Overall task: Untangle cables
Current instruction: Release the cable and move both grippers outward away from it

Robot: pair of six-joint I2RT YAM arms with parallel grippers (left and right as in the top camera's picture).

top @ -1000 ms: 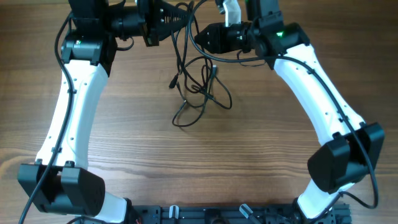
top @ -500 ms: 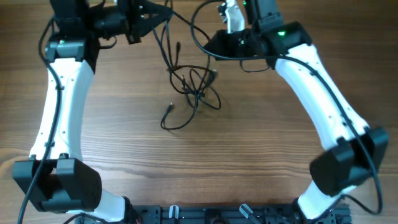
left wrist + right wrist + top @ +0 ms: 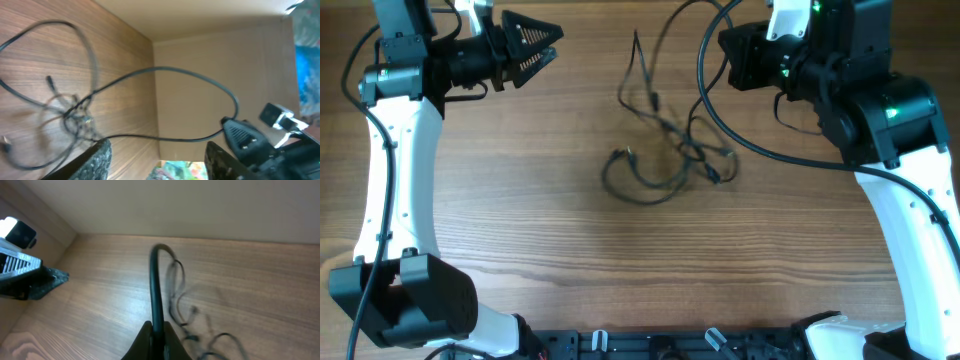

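Observation:
The cables (image 3: pixel 665 150) lie as a loose tangle of thin dark strands on the wooden table (image 3: pixel 520 220), a little behind its middle. In the left wrist view the tangle (image 3: pixel 75 112) is blurred, and one strand arcs from it to my right gripper (image 3: pixel 245 140). My right gripper (image 3: pixel 157 327) is shut on that strand (image 3: pixel 154 280), which rises out of the jaws and curves back down to the tangle. In the overhead view my right gripper (image 3: pixel 725 50) sits at the back right. My left gripper (image 3: pixel 556 42) hangs at the back left, open and empty (image 3: pixel 159 150), well clear of the tangle.
A thicker black wire (image 3: pixel 705 90) loops from the right arm down beside the tangle. A beige wall (image 3: pixel 225 50) stands behind the table's far edge. My left gripper (image 3: pixel 45 277) shows at the left in the right wrist view.
My left gripper has opened, let go of its strand and drawn back to the left. My right arm has swung right with its strand. The tangle has shifted right and spread.

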